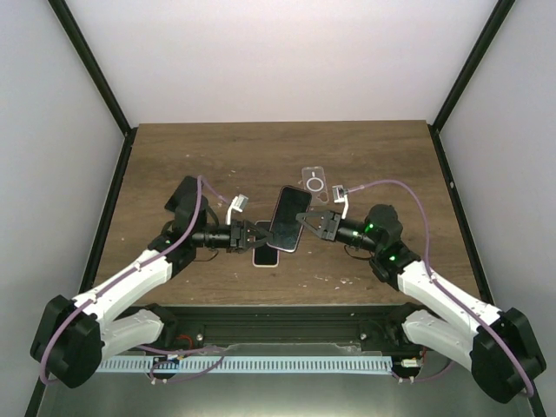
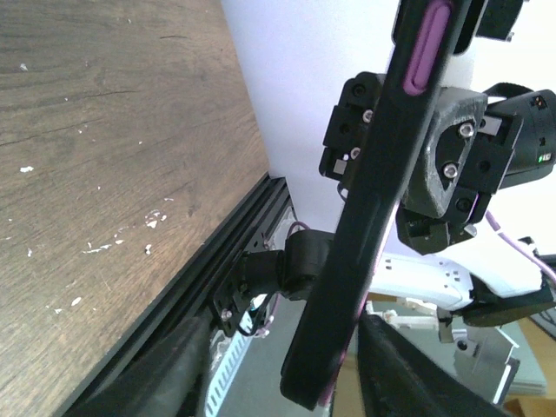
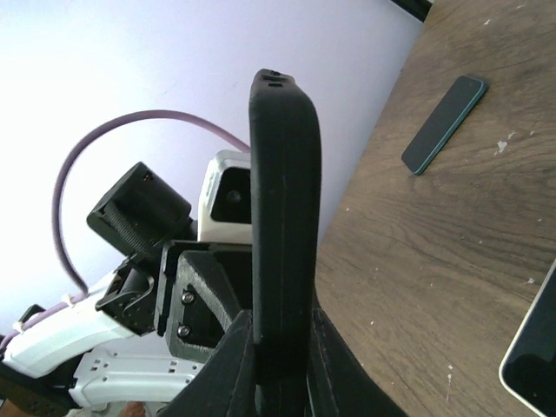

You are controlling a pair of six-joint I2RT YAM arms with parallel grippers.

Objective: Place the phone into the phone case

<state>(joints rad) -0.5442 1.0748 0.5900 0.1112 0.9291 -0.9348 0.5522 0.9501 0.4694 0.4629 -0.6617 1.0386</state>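
A black phone case [image 1: 287, 217] with a purple-edged phone seated in it hangs tilted above the table between my two grippers. My right gripper [image 1: 311, 222] is shut on its right end; in the right wrist view both fingers [image 3: 228, 365] clamp the case's edge [image 3: 282, 208]. My left gripper [image 1: 257, 234] is open at the other end. In the left wrist view the case [image 2: 373, 217] stands between the spread jaws [image 2: 282, 378], close to the right finger [image 2: 408, 373] and well apart from the left one.
A clear case [image 1: 313, 181] with a ring lies behind the grippers. A light-rimmed phone [image 1: 266, 256] lies on the table under the held one, also at the right wrist view's corner [image 3: 532, 352]. A dark teal phone [image 3: 443, 124] lies farther off.
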